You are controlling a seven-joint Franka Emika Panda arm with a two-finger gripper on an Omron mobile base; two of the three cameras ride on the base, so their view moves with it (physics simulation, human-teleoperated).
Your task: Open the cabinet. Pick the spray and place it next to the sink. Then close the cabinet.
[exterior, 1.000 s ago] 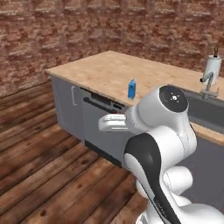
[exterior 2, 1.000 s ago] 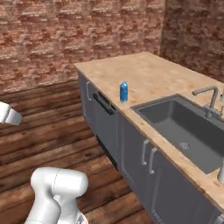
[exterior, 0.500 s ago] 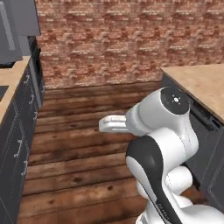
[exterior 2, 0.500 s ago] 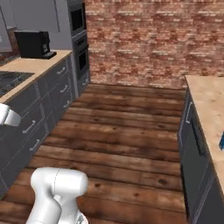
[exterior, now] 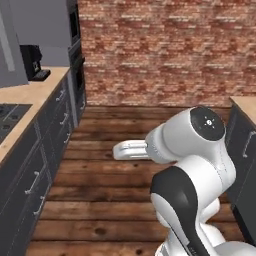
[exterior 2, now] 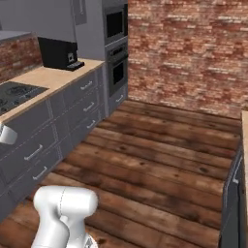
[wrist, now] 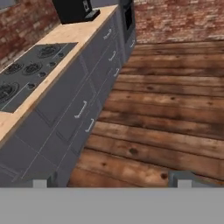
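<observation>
Gripper (wrist: 109, 180) is hanging low with its fingertips (wrist: 43, 181) spread wide, nothing between them, holding nothing. In the hand view it is looking down along a run of grey drawers (wrist: 81, 109) with small horizontal handles, and over the wooden plank floor (wrist: 175, 109). Just past the drawers a black cooktop (wrist: 30, 72) is sitting in the light wood counter (wrist: 83, 33), and farther on a black coffee machine (exterior 2: 59, 52) is standing on that counter. Beyond it a tall oven column (exterior 2: 116, 43) is meeting the brick back wall (exterior: 165, 50).

The cabinet with the long vertical bar handles is not identifiable here, and the spray is not visible, so which way either lies from the claw cannot be told. A grey panel (exterior: 10, 45) is showing high at the left of the left base view; too cropped to call it the cabinet. Another counter corner (exterior: 245, 105) is poking in at the right of that view.

Judgement: the arm is not yet facing its target, so the next move probably needs the base to get the cabinet into view before any reach.
</observation>
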